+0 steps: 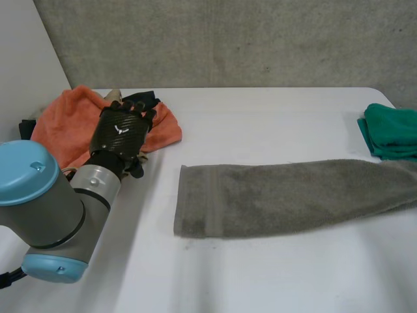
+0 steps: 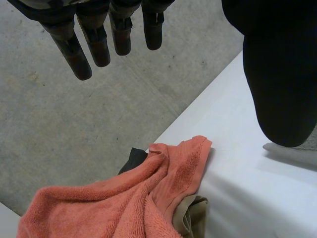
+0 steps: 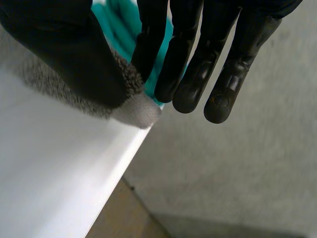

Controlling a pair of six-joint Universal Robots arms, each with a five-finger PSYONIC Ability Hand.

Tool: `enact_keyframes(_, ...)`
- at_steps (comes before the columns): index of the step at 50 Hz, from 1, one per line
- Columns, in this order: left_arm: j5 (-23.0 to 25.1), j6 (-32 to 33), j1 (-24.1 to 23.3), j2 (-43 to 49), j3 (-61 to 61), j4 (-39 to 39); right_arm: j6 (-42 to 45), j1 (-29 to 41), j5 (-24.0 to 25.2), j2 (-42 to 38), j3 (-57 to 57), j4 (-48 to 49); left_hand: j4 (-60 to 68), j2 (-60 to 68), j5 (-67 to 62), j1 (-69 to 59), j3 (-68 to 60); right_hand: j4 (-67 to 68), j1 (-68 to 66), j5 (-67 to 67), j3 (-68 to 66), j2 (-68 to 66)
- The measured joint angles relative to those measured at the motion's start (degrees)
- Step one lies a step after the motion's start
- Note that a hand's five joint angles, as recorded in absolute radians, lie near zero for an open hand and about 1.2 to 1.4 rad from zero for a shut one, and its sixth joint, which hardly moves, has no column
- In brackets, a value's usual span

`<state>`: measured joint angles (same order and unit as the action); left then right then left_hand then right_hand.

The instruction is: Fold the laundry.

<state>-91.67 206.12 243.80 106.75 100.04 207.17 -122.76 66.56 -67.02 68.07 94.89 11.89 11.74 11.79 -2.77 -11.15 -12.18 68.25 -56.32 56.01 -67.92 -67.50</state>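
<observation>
Grey towel (image 1: 280, 195) lies stretched flat across white table (image 1: 260, 117). Right hand (image 3: 64, 54) pinches its right end between thumb and fingers at the table edge, just beside green cloth (image 1: 394, 130). Left hand (image 1: 124, 130) hovers over orange towel (image 1: 62, 124) at the table's left edge, fingers straight, thumb apart, holding nothing. Open tabletop between the two towels.

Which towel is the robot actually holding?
The grey towel: the right hand pinches its end. The left hand hovers open above the orange one; the green one lies folded.

No legible text, number or brand is found. A small white emblem (image 1: 122, 129) stands on the back of the left hand (image 1: 116, 140); it cannot be read.
</observation>
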Motion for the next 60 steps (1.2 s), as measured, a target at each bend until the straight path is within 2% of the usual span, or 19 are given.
enact_keyframes(1,0.0,0.0,0.0,0.0,0.0,0.0,0.0,0.0,0.0,0.0,0.0,0.0,0.0,0.0,0.0,0.0,0.0,0.0,0.0,0.0,0.0,0.0)
enact_keyframes(6,0.0,-1.3,0.4,-1.2,0.7,-0.1,-2.7,13.8,1.4,4.8,0.9,3.7,0.0,0.0,0.0,0.0,0.0,0.0,0.0,0.5,0.0,0.0)
enact_keyframes(12,0.0,-2.0,1.0,-2.0,1.0,-0.1,-5.9,34.0,2.5,6.3,1.3,11.0,0.0,0.0,0.0,0.0,0.0,0.0,0.0,0.5,0.0,0.0)
enact_keyframes(15,-0.1,-2.0,1.2,-2.2,1.2,-0.1,-6.0,44.4,3.6,3.4,0.9,14.9,0.0,0.0,0.0,0.0,0.0,0.0,-0.2,0.5,0.0,0.0)
enact_keyframes(16,-0.1,-2.0,1.2,-2.2,1.2,-0.1,-6.0,44.4,3.6,3.4,0.9,14.9,0.0,0.0,0.0,0.0,0.0,0.0,-0.2,0.5,0.0,0.0)
enact_keyframes(17,-0.1,-2.1,1.2,-2.3,1.4,-0.1,-5.5,51.1,4.7,-0.1,0.3,17.6,0.0,0.0,0.0,0.0,0.0,0.0,-0.2,0.5,-0.1,0.0)
enact_keyframes(24,0.0,-2.1,0.9,-2.3,1.9,0.0,-0.6,62.7,5.8,-11.5,-1.7,21.1,0.0,0.0,0.0,0.0,0.0,-1.0,0.3,0.4,1.1,0.7)
enact_keyframes(25,0.0,-2.0,0.8,-2.2,2.0,0.0,0.7,63.9,5.5,-13.4,-1.9,21.2,0.0,0.0,0.0,0.0,0.0,-19.4,18.2,-17.1,19.1,18.9)
enact_keyframes(28,0.0,-2.1,0.5,-2.1,1.9,0.0,1.3,64.7,4.1,-14.7,-1.9,20.9,0.0,0.0,0.0,0.0,0.0,-45.4,40.6,-42.8,45.3,45.7)
enact_keyframes(30,0.0,-2.1,0.1,-2.0,1.7,0.1,-0.3,64.2,2.4,-13.9,-1.5,20.4,0.0,0.0,0.0,0.0,0.0,-53.8,44.7,-50.8,54.1,53.9)
enact_keyframes(34,0.1,-2.6,-1.5,-1.8,0.8,0.2,-10.3,60.5,-1.5,-8.7,0.0,18.6,0.0,0.0,0.0,0.0,0.0,-54.7,44.9,-52.4,55.7,54.9)
enact_keyframes(41,0.1,-5.1,-7.7,0.7,-3.5,0.2,-36.9,49.5,-4.3,1.1,3.9,10.6,0.0,0.0,0.0,0.0,0.0,-54.7,44.9,-52.4,55.7,54.9)
enact_keyframes(44,0.0,-6.0,-10.6,3.6,-5.9,0.0,-40.6,44.8,-4.3,2.4,6.0,5.9,0.0,0.0,0.0,0.0,0.0,-54.7,44.9,-52.4,55.7,54.9)
enact_keyframes(47,-0.1,-6.3,-12.6,6.0,-7.7,-0.5,-38.8,41.3,-4.3,2.2,7.8,3.1,0.0,0.0,0.0,0.0,0.0,-54.2,44.3,-51.8,54.8,54.0)
enact_keyframes(49,-0.3,-6.4,-14.1,7.8,-9.0,-1.1,-33.7,37.7,-4.5,1.2,9.4,0.7,0.0,0.0,0.0,0.0,0.0,-44.0,35.0,-41.9,43.5,42.7)
enact_keyframes(53,-0.4,-6.4,-15.1,9.2,-9.8,-2.1,-26.3,34.5,-5.0,-0.8,10.2,-1.1,0.0,0.0,0.0,0.0,0.0,-33.0,25.2,-32.0,32.6,31.9)
enact_keyframes(54,-0.5,-6.4,-15.2,9.2,-9.8,-2.4,-24.4,33.9,-5.2,-1.5,10.0,-1.5,0.0,0.0,0.0,0.0,0.0,-19.0,13.8,-19.3,18.5,16.3)
enact_keyframes(56,-0.5,-6.4,-15.1,9.0,-9.6,-3.0,-22.2,33.3,-5.6,-2.5,9.3,-2.1,0.0,0.0,0.0,0.0,0.0,-3.5,6.9,-4.3,3.2,2.4)
enact_keyframes(60,-0.6,-6.5,-13.6,6.9,-8.3,-4.2,-20.7,34.4,-7.2,-2.7,6.4,-1.2,0.0,0.0,0.0,0.0,0.0,-0.5,4.9,-1.6,0.3,1.5)
